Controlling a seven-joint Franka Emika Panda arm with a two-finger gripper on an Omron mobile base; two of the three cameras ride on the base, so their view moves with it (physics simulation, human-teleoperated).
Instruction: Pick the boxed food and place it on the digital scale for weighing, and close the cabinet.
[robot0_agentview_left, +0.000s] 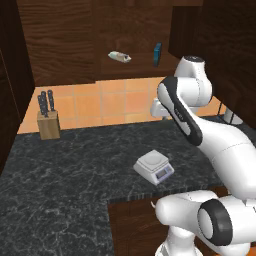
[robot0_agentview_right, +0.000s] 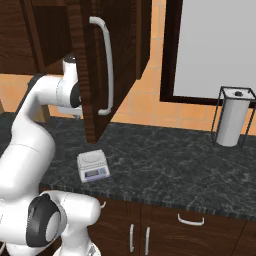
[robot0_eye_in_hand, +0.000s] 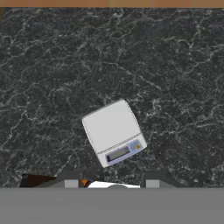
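The arm (robot0_agentview_left: 210, 145) hangs over the bare scale (robot0_eye_in_hand: 113, 130), its grip unreadable from here, so picking comes first: reach up to the box (robot0_agentview_left: 157, 54) standing in the open cabinet (robot0_agentview_right: 107, 60).

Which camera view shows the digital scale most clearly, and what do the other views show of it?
The hand view: the digital scale lies nearly centred, seen from above, platform and display panel unobstructed. Both base views show it smaller on the dark counter, from the left beside the arm and from the right below the open cabinet door.
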